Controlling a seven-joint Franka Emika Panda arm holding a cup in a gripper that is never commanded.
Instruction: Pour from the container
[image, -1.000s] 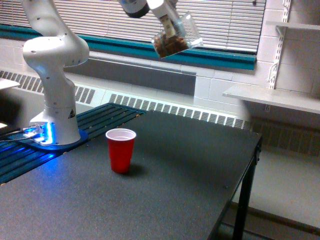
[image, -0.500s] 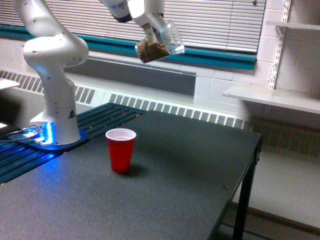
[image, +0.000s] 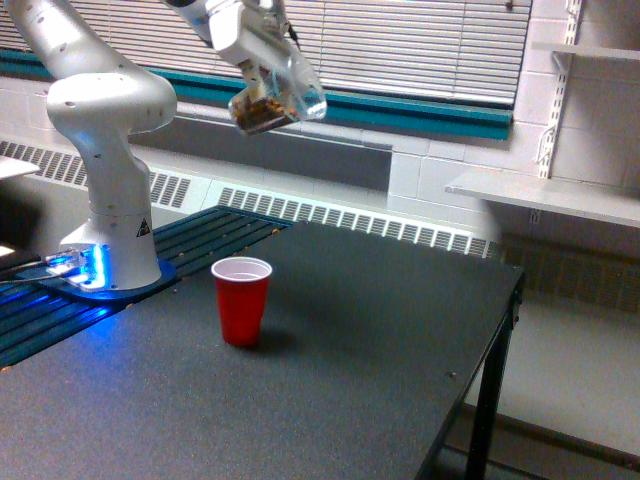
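A white robot arm (image: 105, 110) stands on a round base with a blue glow at the exterior view's left, mounted at the edge of a dark, speckled table (image: 330, 380). The arm reaches up and over toward the middle of the scene, and its gripper (image: 262, 72) is closed on a small clear plastic cup (image: 278, 97), holding it high in the air in front of a window with white blinds (image: 420, 40). The clear cup is tipped over on a slant, with its closed bottom lower and toward the exterior view's left and its open mouth higher and toward the exterior view's right. Brown granular pieces (image: 254, 112) sit bunched in the lower end of the cup. On the table, well below the held cup and a little toward the exterior view's left of it, a red plastic cup (image: 242, 300) stands upright with its white inside showing; whether anything is in it cannot be told. The two cups are well apart, with open air between them. Behind the table run a teal window ledge (image: 430, 115) and a long white heater grille (image: 350, 222) along a pale block wall. At the exterior view's right, white shelves (image: 545, 195) jut from the wall.
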